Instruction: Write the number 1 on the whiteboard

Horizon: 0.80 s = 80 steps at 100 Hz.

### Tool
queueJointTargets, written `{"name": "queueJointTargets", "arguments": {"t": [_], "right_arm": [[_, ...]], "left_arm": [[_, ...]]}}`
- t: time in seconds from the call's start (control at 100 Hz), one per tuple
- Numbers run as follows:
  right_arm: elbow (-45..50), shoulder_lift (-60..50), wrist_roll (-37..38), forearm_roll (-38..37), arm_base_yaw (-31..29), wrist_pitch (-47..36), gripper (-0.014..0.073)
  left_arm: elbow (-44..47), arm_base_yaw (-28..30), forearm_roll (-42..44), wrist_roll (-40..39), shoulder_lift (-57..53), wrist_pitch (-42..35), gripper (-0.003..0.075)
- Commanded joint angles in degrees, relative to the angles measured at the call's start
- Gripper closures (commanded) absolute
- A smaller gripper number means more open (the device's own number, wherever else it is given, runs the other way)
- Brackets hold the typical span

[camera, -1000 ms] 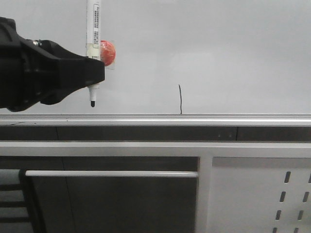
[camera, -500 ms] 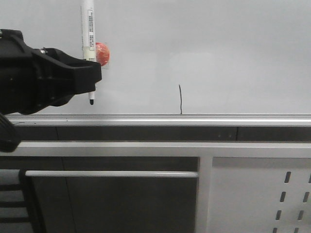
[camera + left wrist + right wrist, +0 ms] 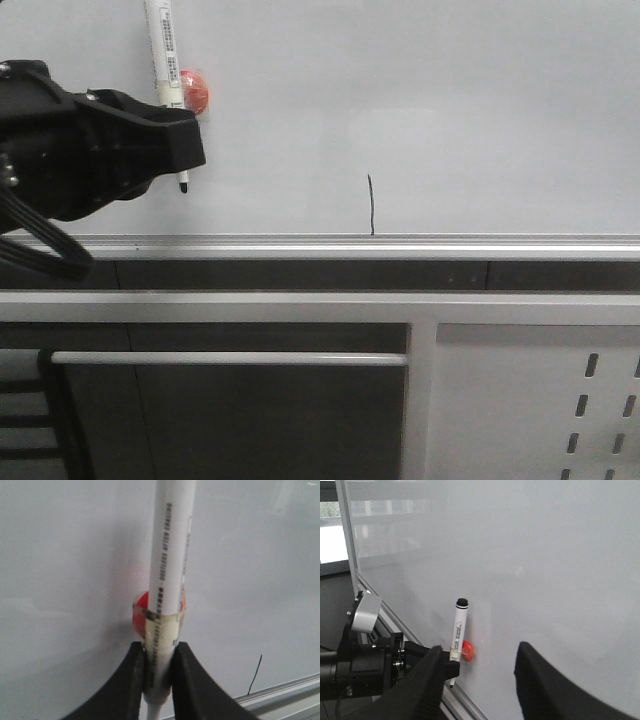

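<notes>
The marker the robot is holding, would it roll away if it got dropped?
Probably. The marker looks round, smooth and stiff, so it could roll. The red ball taped to it might stop it early. It seems light, since the left gripper holds it by just the tip end.

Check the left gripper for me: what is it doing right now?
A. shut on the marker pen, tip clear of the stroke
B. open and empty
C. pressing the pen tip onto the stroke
A: the left gripper clamps the marker pen, whose tip sits well left of the number 1.
</notes>
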Motion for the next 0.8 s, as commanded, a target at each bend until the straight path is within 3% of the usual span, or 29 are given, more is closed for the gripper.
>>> {"name": "queueJointTargets", "arguments": {"t": [0.0, 0.79], "right_arm": [[-1.7, -0.8, -0.3, -0.1, -0.5, -3.4, 0.0301], [-1.7, -0.8, -0.3, -0.1, -0.5, -3.4, 0.0301]], "left_arm": [[-2.4, -0.2, 0.0, 0.1, -0.8, -4.4, 0.0739], [-3.1, 0.2, -1.8, 0.8, -0.6, -4.0, 0.0738]]}}
